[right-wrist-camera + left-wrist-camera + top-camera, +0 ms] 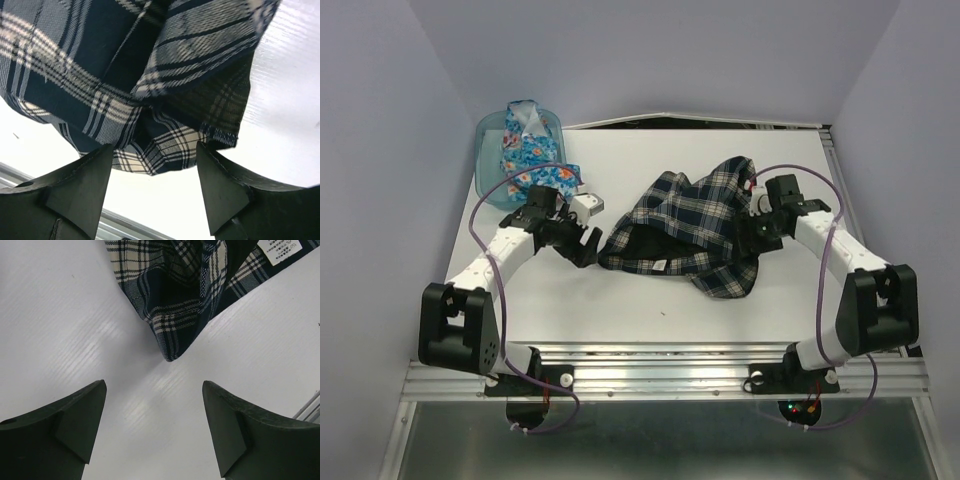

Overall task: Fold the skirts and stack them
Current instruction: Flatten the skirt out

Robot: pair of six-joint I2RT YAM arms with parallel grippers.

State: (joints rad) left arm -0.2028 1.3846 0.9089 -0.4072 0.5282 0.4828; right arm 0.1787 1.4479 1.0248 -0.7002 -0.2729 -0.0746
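Step in hand, by my judgement: spreading the plaid skirt (685,225) flat before any fold. It lies crumpled at the middle of the table (620,300), humped and doubled over on itself, with a white label (282,247) showing at its near-left hem.

Left gripper (154,385): jaws wide apart, nothing between them, only bare table below. It sits just left of the skirt's pointed left corner, apart from it.

Right gripper (155,146): jaws apart, at the skirt's right edge. A bunched hem lies between the fingertips, but I see no pinch on it.

Recommendations:
- Each gripper should take a single layer at an outer corner, not a bunch. The right side looks doubled, so a deep bite there would probably carry the wrinkle into the fold.
- The left gripper needs to reach the corner point before closing. A grab short of it would catch only table.
- Both corners should be drawn outward together, low over the surface, so the cloth settles flat rather than rolling.
- Risk: an uneven pull may drag the whole skirt sideways.

Floral skirt (530,150): heaped in the teal bin (488,140) at the far-left corner, untouched, not folded.

Count: two skirts, one plaid and one floral; one bin; one label seen; two grippers.
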